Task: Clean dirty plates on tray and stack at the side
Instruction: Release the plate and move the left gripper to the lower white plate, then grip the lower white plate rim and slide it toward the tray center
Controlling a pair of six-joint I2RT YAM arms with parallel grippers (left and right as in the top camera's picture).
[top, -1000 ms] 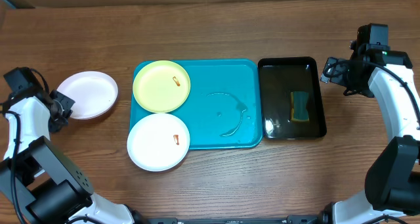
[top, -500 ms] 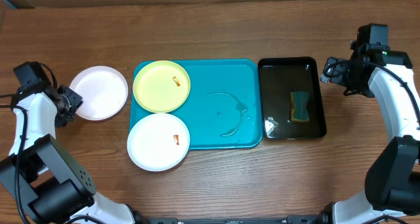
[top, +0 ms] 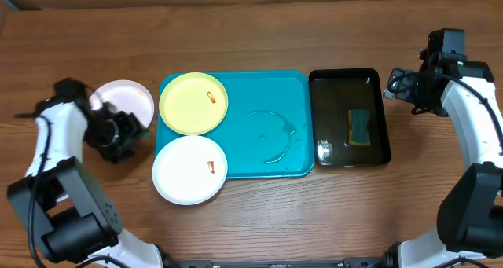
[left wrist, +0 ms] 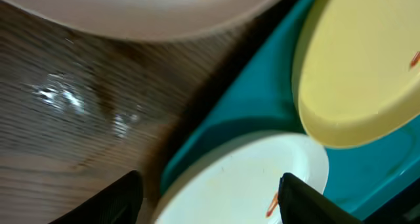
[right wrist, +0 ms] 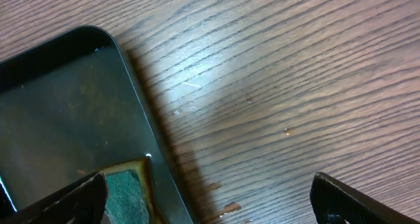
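Left of the tray (top: 267, 91), a white plate (top: 130, 95) sits on the worktop (top: 236, 32), likely starting your stack. Your left hand (top: 130, 136) hovers beside it, parted, empty; yellow plate (top: 189, 107) and near plate (top: 185, 174) lie smeared on the tray. Far right, your right hand (top: 393, 85) gapes wide.

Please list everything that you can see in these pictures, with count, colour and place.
plates: three; white plate on the table left of the tray, yellow-green plate on the tray's back left, second white plate overhanging its front left corner
smears: two, orange-red, one on each plate on the tray
tray: one, turquoise, centre
black tray: one, holding water, right of it
sponge: one, green and yellow, inside it
table: one, brown wood
left gripper: open, empty
right gripper: open, empty
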